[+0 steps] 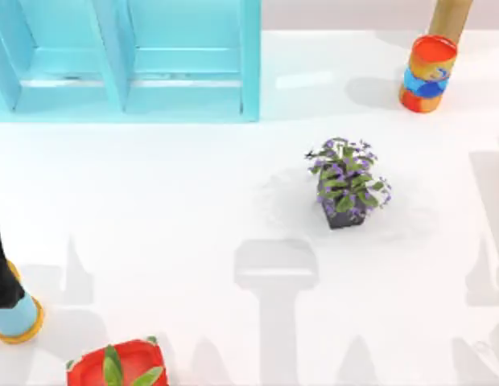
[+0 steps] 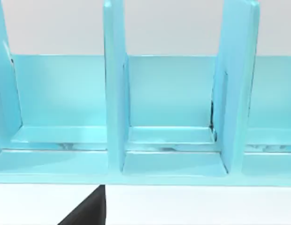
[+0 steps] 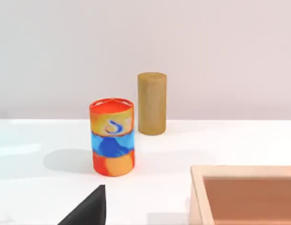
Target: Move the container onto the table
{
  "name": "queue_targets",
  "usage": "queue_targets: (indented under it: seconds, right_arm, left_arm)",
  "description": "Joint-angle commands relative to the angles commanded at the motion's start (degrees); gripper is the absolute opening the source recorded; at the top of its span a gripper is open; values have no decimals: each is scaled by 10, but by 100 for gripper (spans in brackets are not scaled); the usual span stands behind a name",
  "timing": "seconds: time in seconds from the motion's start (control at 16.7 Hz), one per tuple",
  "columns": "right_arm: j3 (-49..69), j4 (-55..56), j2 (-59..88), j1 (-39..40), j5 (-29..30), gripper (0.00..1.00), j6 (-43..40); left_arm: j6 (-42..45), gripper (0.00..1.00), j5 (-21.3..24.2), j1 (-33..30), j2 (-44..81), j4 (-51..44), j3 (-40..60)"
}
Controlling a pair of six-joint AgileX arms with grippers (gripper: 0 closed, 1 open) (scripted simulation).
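Resting on the table point(image 1: 153, 209): striped can point(image 1: 427, 74).

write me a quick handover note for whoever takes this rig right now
Left gripper: raised in front of the light-blue shelf, facing its compartments.
Right gripper: facing the striped can, the tan cylinder and a wooden tray.
On the table: a flowering plant mid-right and a red planter at the near left.
Done: no step can be confirmed.
Left: find the container, grasp it, and set it on a bare part of the table.
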Motion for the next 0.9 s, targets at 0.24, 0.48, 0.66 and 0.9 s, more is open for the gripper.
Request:
queue_targets:
  seconds: [0.24,0.48,0.66,0.9]
  right_arm:
    - [19,-18,18,-14,1,100,-15]
    - [120,-116,120,-78,1,100,-80]
    - [225,-228,254,-139,0,100,-140]
    - [369,-413,483,-223,0,100,-217]
  left_arm:
    - [0,100,0,0,0,0,0]
    - [0,100,0,0,0,0,0]
    - [0,100,0,0,0,0,0]
    - [0,100,0,0,0,0,0]
